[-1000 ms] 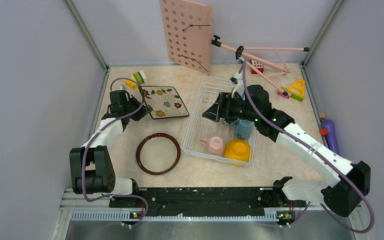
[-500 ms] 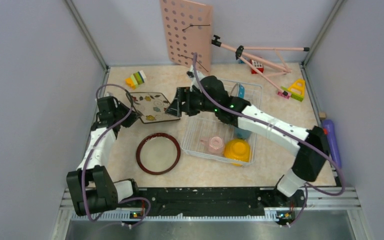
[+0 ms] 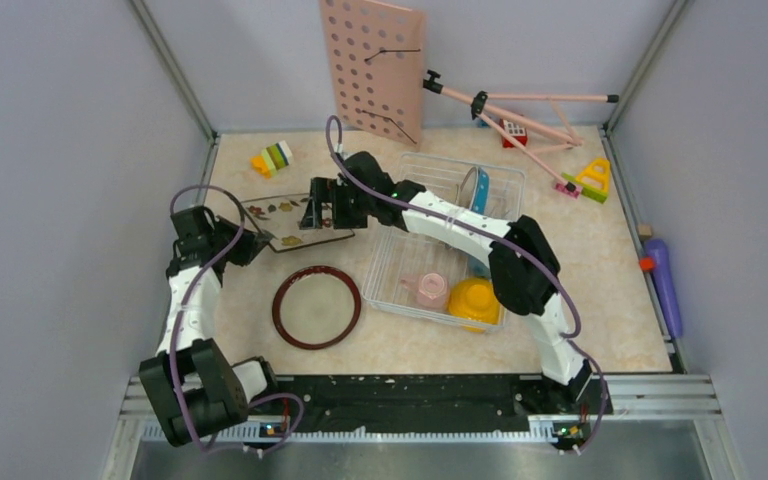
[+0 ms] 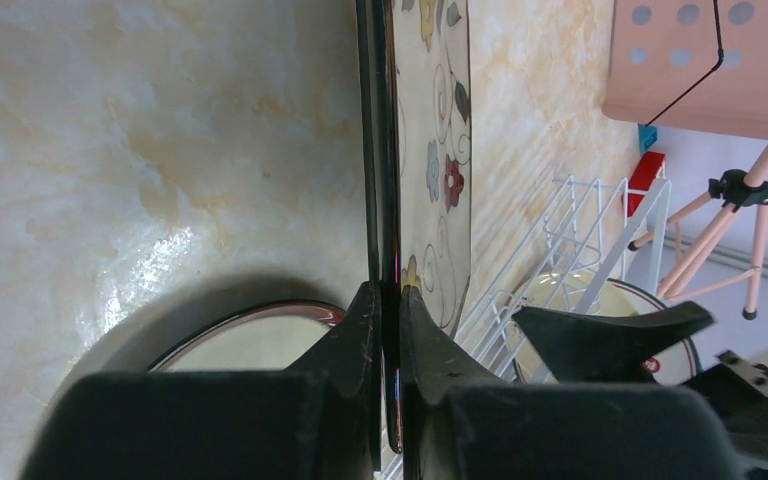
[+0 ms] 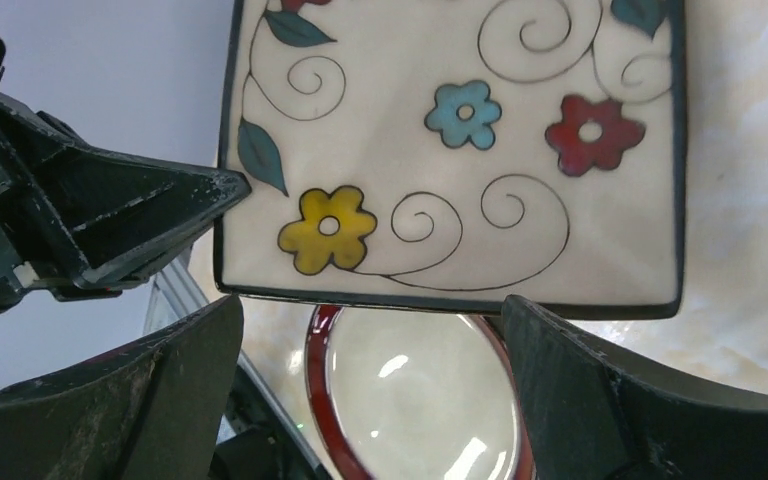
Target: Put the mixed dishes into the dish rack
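Observation:
My left gripper (image 3: 252, 238) (image 4: 388, 295) is shut on the left edge of the square floral plate (image 3: 285, 212) (image 4: 430, 150) (image 5: 460, 150), which is lifted off the table and tilted. My right gripper (image 3: 313, 212) (image 5: 372, 312) is open at the plate's right side, and that edge lies just past its fingertips without touching them. Below lies the brown-rimmed plate (image 3: 315, 305) (image 5: 420, 400) (image 4: 250, 345), flat on the table. The dish rack (image 3: 400, 268) (image 4: 580, 230) holds the pink cup (image 3: 428, 290), the yellow bowl (image 3: 475, 298) and the upright blue polka-dot plate (image 3: 480, 188).
A pink pegboard (image 3: 372, 70) and a pink tripod (image 3: 520, 110) lean at the back wall. Toy blocks (image 3: 272, 158) lie at the back left, with more blocks (image 3: 590, 180) at the back right. A purple object (image 3: 662, 275) lies by the right wall. My right arm spans the rack.
My right arm swung left from the rack to the floral plate and its jaws opened wider. My left gripper drew back to the left, raising and tilting the plate.

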You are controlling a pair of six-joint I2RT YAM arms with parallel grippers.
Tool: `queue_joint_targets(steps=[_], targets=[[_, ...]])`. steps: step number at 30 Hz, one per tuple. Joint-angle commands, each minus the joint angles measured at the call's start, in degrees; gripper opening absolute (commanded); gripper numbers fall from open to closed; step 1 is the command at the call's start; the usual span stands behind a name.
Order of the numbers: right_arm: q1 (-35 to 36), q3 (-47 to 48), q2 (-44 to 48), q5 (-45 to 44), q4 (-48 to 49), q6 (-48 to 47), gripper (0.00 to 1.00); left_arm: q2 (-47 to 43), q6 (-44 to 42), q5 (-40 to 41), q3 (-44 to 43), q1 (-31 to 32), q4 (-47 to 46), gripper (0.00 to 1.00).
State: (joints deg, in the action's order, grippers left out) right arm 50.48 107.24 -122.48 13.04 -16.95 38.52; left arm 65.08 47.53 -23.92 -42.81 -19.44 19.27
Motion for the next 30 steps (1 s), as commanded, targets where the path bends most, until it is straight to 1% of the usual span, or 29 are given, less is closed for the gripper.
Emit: queue_joint_targets(steps=[1, 2, 4, 8, 10, 13, 17, 23, 26, 29, 30], targets=[[-1.3, 0.3, -1.7, 3.3, 1.9, 12.3, 0.99, -0.2, 3.9, -9.3, -1.7, -1.5, -9.4, 0.0], [-1.5, -0.1, -1.9, 3.0, 2.4, 16.2, 0.99, -0.1, 4.0, -9.6, -1.3, -1.6, -9.8, 0.0], [-1.4, 0.1, -1.9, 0.6, 1.7, 21.1, 0.99, 0.2, 4.9, -10.1, 0.1, -1.6, -11.4, 0.0], [-1.3, 2.7, -1.7, -4.3, -5.2, 28.2, 0.99, 0.9, 6.9, -10.2, 2.4, -1.7, -14.4, 0.0], [-1.4, 3.0, -1.5, -5.0, -9.0, 32.3, 0.99, 1.2, 9.1, -9.9, 4.1, -1.9, -16.4, 0.0], [-1.3, 2.9, -1.1, -5.5, -12.4, 36.3, 0.99, 1.3, 12.6, -10.4, 6.8, -2.0, -21.6, 0.0], [-1.3, 1.5, -1.4, -5.1, -12.5, 40.1, 0.99, 1.3, 15.2, -10.5, 9.0, -2.0, -24.7, 0.0], [-1.2, 0.1, -3.9, -4.9, -7.7, 43.3, 0.99, 2.4, 18.9, -13.5, 10.8, -2.0, -29.2, 0.0], [-1.5, 0.3, -5.3, -4.2, -5.2, 44.4, 0.98, 2.7, 19.0, -14.9, 10.7, -2.1, -29.5, 0.0], [-1.6, 0.6, -5.8, -4.7, -4.1, 44.6, 0.95, 2.3, 18.4, -15.3, 10.8, -2.4, -29.4, 0.0], [-1.6, 0.6, -5.8, -5.3, -3.9, 44.6, 0.91, 2.2, 18.2, -15.7, 10.7, -2.4, -29.5, 0.0]])
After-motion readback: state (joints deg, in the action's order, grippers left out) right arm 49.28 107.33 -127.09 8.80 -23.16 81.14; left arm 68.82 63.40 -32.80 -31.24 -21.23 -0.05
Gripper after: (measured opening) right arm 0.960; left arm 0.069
